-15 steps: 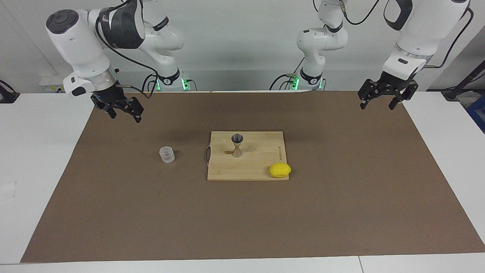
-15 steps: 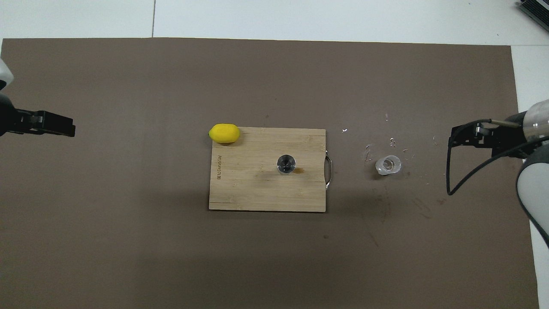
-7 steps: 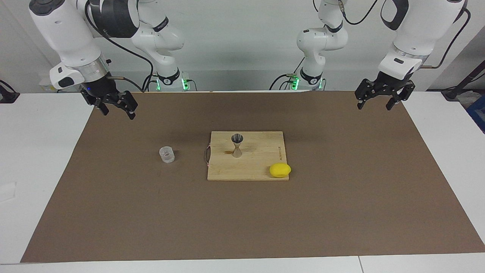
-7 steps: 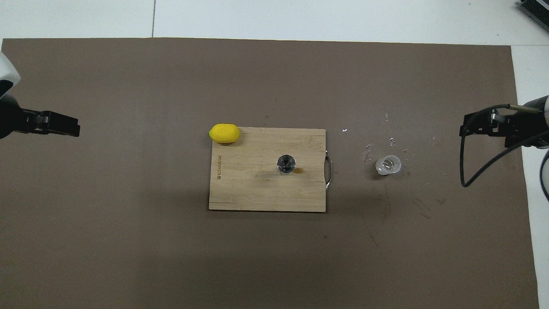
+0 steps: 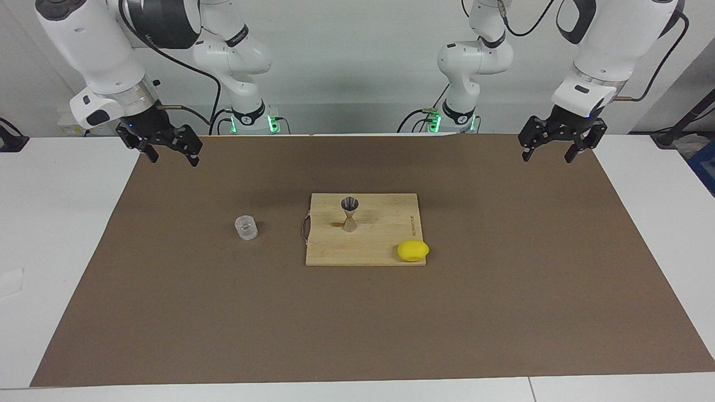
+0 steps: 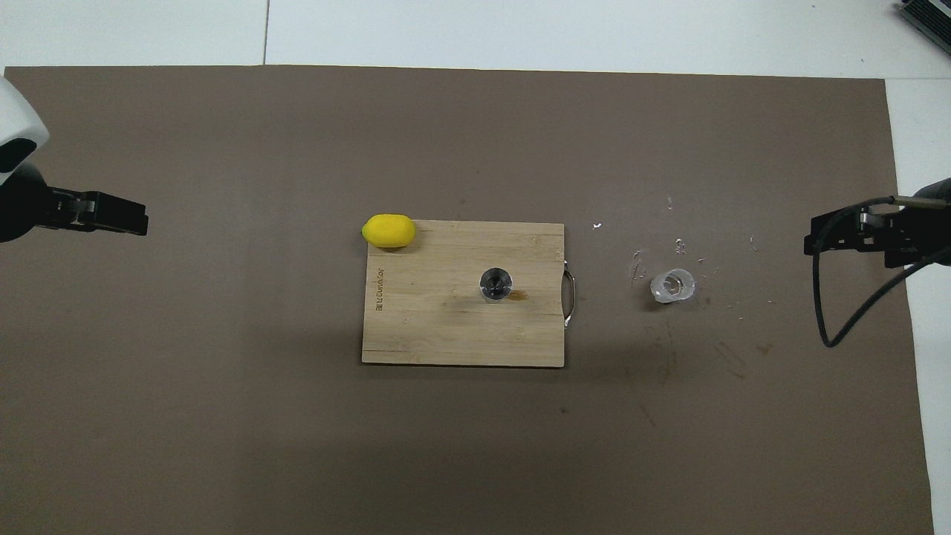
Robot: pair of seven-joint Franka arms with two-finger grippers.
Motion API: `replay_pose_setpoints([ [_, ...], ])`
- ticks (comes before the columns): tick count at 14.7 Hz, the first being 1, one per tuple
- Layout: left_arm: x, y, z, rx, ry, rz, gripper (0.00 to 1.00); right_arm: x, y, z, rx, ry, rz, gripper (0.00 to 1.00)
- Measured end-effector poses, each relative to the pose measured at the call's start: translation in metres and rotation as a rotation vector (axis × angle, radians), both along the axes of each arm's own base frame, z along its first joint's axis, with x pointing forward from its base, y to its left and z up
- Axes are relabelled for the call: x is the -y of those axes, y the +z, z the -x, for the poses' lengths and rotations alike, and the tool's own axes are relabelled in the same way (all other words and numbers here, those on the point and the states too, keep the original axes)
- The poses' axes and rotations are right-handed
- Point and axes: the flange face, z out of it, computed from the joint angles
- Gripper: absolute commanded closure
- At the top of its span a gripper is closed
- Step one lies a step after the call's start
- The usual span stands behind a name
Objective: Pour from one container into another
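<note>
Lemon (image 5: pixel 413 250) touches cutting board (image 5: pixel 385 245) corner, well apart from jigger (image 5: pixel 349 214).

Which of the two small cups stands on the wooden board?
The metal jigger stands upright on the wooden board. The glass cup stands apart on the brown mat, toward the right arm's end.

White bench (image 5: pixel 44 234) filling most of the frame, covered across the middle by a broad brown mat (image 5: pixel 503 290). Seams between white panels visible at the lower right in the facing view and upper left in the overhead view. Plain pale grey wall (image 5: pixel 357 67) along the top, evenly lit, soft shadows. Black cables (image 5: pixel 413 120) at the wall's foot, top centre. Blue object at the right edge, unclear.
</note>
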Motion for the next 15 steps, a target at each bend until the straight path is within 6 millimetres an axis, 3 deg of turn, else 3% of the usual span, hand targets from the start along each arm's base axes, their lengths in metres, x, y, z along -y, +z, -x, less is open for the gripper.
replay_pose_setpoints([
  [15,-0.0004,-0.0003,0.0000,-0.001,0.001,0.000,0.00,0.0040,0.0001,0.0001,-0.001,0.003,0.037,0.00],
])
